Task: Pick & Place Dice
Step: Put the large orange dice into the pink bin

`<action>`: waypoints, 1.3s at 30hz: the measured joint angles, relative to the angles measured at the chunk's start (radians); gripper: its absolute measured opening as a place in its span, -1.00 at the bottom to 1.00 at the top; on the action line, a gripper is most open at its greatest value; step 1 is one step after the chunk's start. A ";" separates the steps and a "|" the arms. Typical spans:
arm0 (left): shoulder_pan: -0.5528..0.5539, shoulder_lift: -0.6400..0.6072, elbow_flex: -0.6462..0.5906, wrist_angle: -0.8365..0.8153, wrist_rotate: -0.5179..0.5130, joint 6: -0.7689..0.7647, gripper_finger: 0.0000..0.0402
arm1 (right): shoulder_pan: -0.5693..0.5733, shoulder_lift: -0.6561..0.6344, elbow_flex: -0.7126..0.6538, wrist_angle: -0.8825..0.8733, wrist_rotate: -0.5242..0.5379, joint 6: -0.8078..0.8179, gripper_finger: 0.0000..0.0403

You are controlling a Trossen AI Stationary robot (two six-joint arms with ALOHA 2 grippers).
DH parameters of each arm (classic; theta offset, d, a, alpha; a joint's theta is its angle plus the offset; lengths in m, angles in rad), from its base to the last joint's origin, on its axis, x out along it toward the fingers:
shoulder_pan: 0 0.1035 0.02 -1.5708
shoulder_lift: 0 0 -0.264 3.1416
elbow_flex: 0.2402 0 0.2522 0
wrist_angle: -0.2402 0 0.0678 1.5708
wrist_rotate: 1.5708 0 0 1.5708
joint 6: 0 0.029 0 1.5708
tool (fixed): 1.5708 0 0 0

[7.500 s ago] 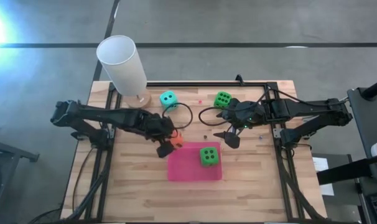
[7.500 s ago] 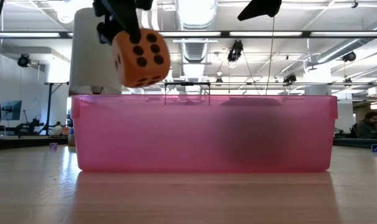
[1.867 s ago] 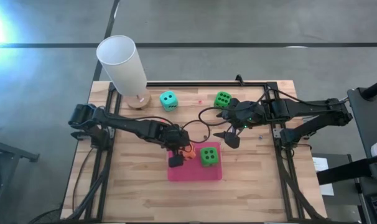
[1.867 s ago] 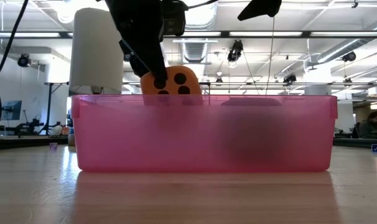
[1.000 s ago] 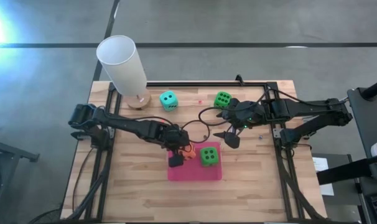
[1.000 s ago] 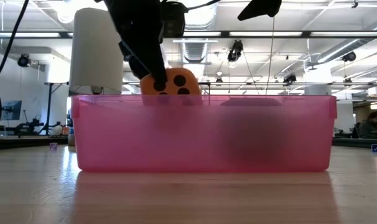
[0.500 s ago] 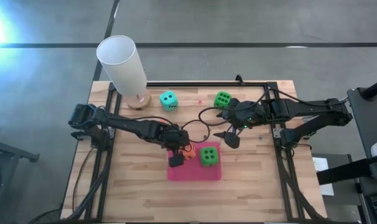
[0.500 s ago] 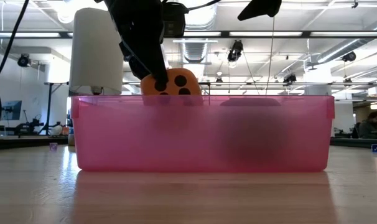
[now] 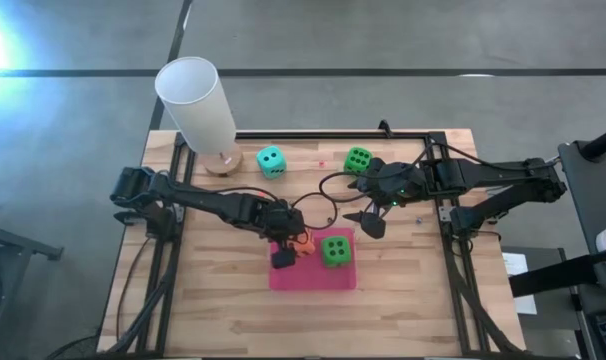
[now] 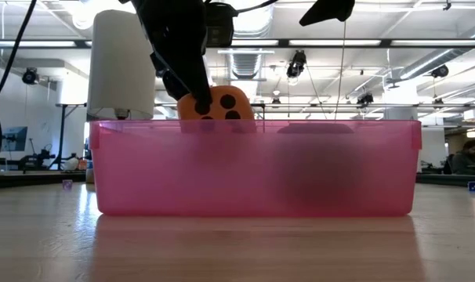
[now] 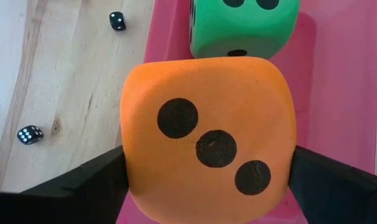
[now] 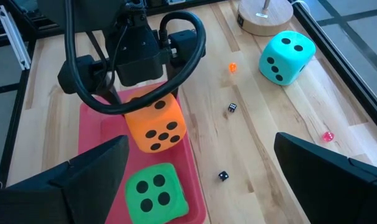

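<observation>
My left gripper (image 9: 288, 250) is open around the orange die (image 11: 207, 137), which it has let go in the left part of the pink bin (image 9: 313, 278). In the low view the orange die (image 10: 220, 106) shows half above the bin's rim. A green die (image 9: 334, 250) rests on the bin's floor beside it. On the wood near the far edge sit a teal die (image 9: 271, 160) and a second green die (image 9: 359, 159). My right gripper (image 9: 371, 222) hovers open above the table, just past the bin's far right corner, with nothing between its fingers. My left gripper stands open around two opposite side faces (image 11: 129, 162) of the orange die, one dark finger (image 11: 83, 186) by each. The fingers slant down at it from the table's left side. The three-pip face looks toward the wrist. The die's lower half is below the bin's rim, where the pink wall (image 10: 253, 168) hides its underside.
A tall white cylinder on a round wooden foot (image 9: 196, 105) stands at the far left corner. Tiny black dice (image 11: 117, 20) and small coloured bits (image 12: 328, 135) lie scattered on the wood between the bin and the far dice. Bare wood lies along the near edge.
</observation>
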 joint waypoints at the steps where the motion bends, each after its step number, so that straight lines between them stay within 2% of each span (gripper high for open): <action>1: 0.000 0.000 0.000 -0.001 0.000 0.000 0.96 | 0.000 0.000 0.000 0.000 0.000 0.000 0.99; 9: 0.000 0.000 0.000 -0.002 0.000 0.000 0.87 | 0.000 0.000 0.000 0.000 0.000 0.000 0.99; 19: 0.000 0.000 0.000 -0.001 0.000 0.020 0.98 | 0.000 0.000 0.000 0.000 0.000 0.000 0.99; 26: 0.000 0.000 0.000 -0.001 0.000 0.020 0.95 | 0.002 0.000 0.000 0.053 0.001 -0.036 0.99; 33: 0.000 0.000 0.000 -0.001 0.000 0.019 0.95 | 0.052 0.000 -0.035 0.111 0.000 -0.128 0.99; 39: 0.000 -0.001 0.000 -0.001 0.000 0.016 0.98 | 0.094 0.000 -0.062 0.172 -0.008 -0.085 0.99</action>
